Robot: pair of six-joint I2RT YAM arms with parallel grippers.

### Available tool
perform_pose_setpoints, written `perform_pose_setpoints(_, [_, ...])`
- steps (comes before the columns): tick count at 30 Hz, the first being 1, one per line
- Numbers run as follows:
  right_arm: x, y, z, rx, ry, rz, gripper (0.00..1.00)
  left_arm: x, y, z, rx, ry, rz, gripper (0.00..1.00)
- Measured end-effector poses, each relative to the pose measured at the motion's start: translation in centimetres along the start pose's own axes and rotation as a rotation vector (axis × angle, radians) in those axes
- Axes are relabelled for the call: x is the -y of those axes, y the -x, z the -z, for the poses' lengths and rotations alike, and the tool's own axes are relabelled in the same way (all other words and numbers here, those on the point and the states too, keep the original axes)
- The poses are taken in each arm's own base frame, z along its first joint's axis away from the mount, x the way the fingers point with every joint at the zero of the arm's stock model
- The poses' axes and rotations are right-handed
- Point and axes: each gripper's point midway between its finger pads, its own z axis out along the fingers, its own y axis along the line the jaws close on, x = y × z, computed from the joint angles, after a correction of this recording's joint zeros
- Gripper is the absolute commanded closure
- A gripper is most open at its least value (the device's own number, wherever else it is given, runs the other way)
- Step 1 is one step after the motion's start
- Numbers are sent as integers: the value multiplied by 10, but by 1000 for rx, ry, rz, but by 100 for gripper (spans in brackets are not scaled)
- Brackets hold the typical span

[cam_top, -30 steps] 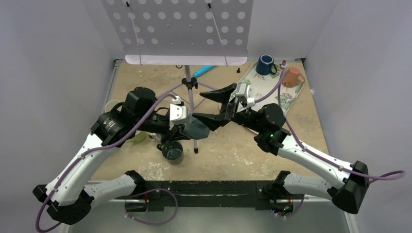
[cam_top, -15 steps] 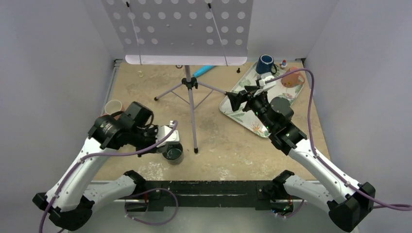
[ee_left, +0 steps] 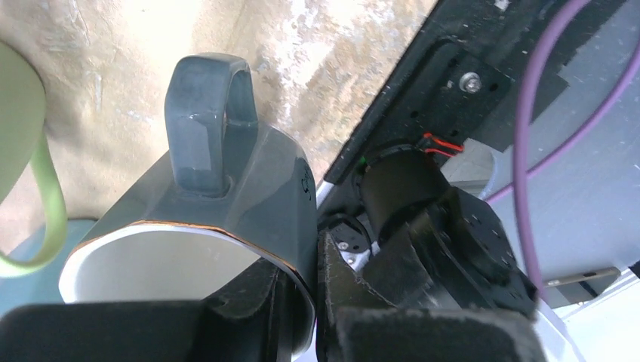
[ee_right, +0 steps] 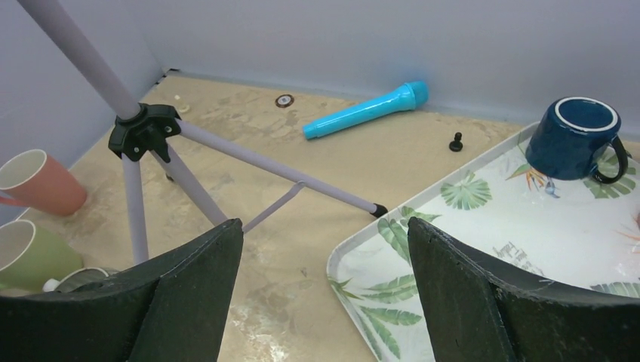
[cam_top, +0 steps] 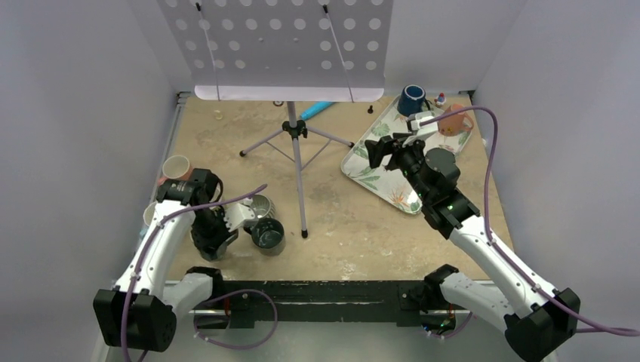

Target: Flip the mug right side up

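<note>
Close to the near edge, toward the left corner, the left gripper (ee_left: 300,309) is clamped on the wall of the grey mug (ee_left: 256,181). One finger sits inside the white interior and the other presses the outside, with the rim pinched between them. In the left wrist view the handle points up the frame and the mouth faces the camera. From overhead the pale inside shows, so the mouth is turned at least partly upward. Whether its base touches the table cannot be told.

Just beside it, to the right, a dark mug (cam_top: 268,235) stands mouth up. By the left edge a green mug (ee_right: 30,253) stands partly hidden behind the left arm. A salmon mug (cam_top: 176,167) is a little farther along that edge.

A music stand (cam_top: 294,132) plants its tripod in the middle of the table, and its perforated desk overhangs the far edge.

Toward the right edge lies a leaf-print tray (cam_top: 362,170). The right gripper (cam_top: 383,149) hangs over the tray's left end with its jaws spread wide and nothing between them. At the far right corner a navy mug (cam_top: 412,99) stands upside down on the tray, and an orange mug (cam_top: 455,119) is at the tray's right rim. A light-blue tube (cam_top: 317,110) and a small black knob (ee_right: 456,142) lie along the far edge.
</note>
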Motion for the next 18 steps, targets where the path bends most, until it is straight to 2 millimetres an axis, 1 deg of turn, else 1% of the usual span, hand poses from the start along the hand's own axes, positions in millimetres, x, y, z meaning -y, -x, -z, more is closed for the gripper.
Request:
perform_pose_setpoints(5, [9,-4,-1,-3,-23,-3,16,-18,-2,-31,9,1,12,100])
perform_pose_setpoints(6, [12,-7,-1,-8,-33,-3,16,-21,-1,-37,16,10,6,97])
perform_pose_setpoints(9, [22,-14,-1,-21,-58,-7,15,-22,-1,-39,26,22,-1,81])
perform_pose_setpoints(11, [28,-17,-1,-25,-76,-10,14,-21,-1,-41,32,26,-3,63])
perform_pose_setpoints(12, [31,-16,-1,-24,-85,-13,7,-21,0,-43,41,25,-8,57])
perform_pose_setpoints(13, [34,-16,-1,-23,-93,-18,2,-22,1,-46,49,27,-16,52])
perform_pose_setpoints(15, [45,-14,-1,-15,-133,-38,1,-24,2,-50,55,31,-24,46])
perform_pose_setpoints(18, [75,-13,-3,2,-248,-84,1,-27,8,-46,92,59,-31,39])
